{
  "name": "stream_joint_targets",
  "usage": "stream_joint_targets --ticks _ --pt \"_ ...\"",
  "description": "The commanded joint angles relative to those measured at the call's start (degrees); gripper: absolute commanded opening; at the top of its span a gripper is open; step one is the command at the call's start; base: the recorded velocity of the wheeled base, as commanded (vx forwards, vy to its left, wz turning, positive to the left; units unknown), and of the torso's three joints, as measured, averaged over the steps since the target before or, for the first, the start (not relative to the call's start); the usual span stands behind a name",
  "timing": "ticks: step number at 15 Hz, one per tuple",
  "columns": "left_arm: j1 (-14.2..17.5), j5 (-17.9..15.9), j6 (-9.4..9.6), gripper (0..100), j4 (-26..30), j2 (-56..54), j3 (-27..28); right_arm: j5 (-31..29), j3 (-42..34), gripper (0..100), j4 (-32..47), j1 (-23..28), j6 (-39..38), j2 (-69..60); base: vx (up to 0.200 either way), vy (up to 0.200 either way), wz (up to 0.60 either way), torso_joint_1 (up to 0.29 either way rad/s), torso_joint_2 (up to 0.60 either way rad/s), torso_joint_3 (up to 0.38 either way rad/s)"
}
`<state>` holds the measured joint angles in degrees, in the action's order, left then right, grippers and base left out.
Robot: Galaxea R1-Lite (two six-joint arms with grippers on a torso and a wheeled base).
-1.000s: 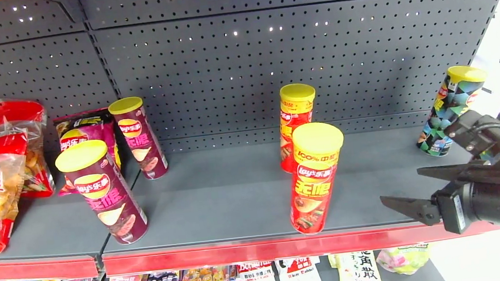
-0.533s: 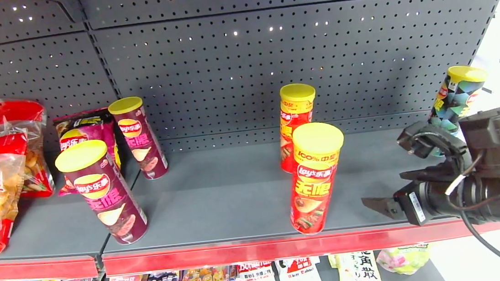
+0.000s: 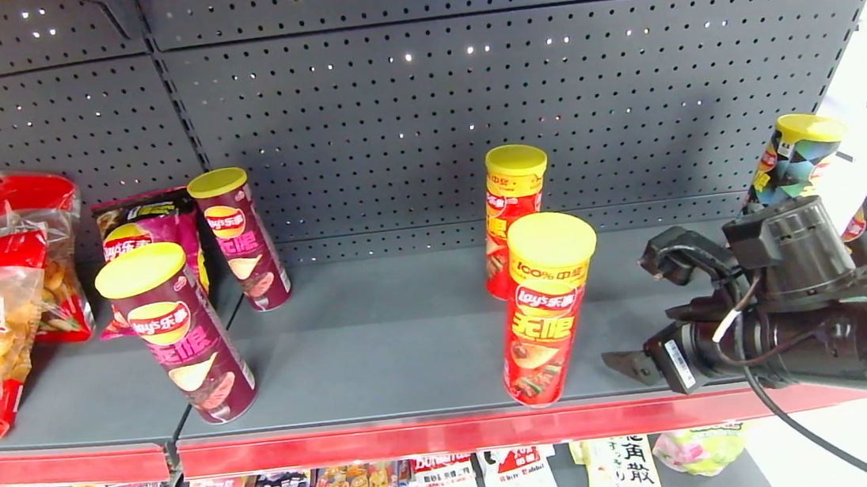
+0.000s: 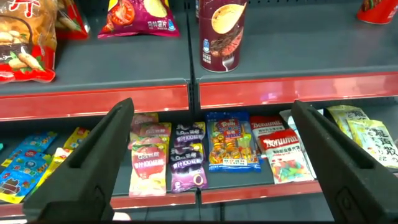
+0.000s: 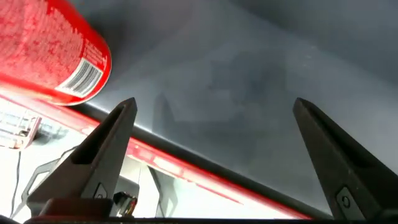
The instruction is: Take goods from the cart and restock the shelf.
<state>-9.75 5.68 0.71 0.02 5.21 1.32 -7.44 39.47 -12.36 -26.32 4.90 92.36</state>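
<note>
Grey shelf [image 3: 411, 341] carries a red chip canister [image 3: 547, 312] upright at its front lip. The right gripper [image 5: 211, 109], released and empty, sits over the shelf edge just beside that canister; the left gripper [image 4: 211, 104], likewise released, faces the lower snack packets [image 4: 186, 162].
</note>
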Motion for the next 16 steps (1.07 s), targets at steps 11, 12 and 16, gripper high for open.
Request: stream_joint_targets --ticks 11,12,16 --pt "0.0 0.03 0.0 100 -0.02 0.07 0.0 -0.03 1.84 100 -0.12 -2.07 -0.24 4.76 0.0 0.0 0.0 0.0 0.0 0.0" --pt "0.0 0.03 0.0 100 -0.02 0.16 0.0 -0.03 1.84 100 -0.12 -2.07 -0.24 4.94 0.0 0.0 0.0 0.0 0.0 0.0" --pt "0.0 0.03 0.0 100 -0.02 0.07 0.0 0.05 2.63 100 -0.12 -2.77 -0.33 5.73 0.0 0.0 0.0 0.0 0.0 0.0"
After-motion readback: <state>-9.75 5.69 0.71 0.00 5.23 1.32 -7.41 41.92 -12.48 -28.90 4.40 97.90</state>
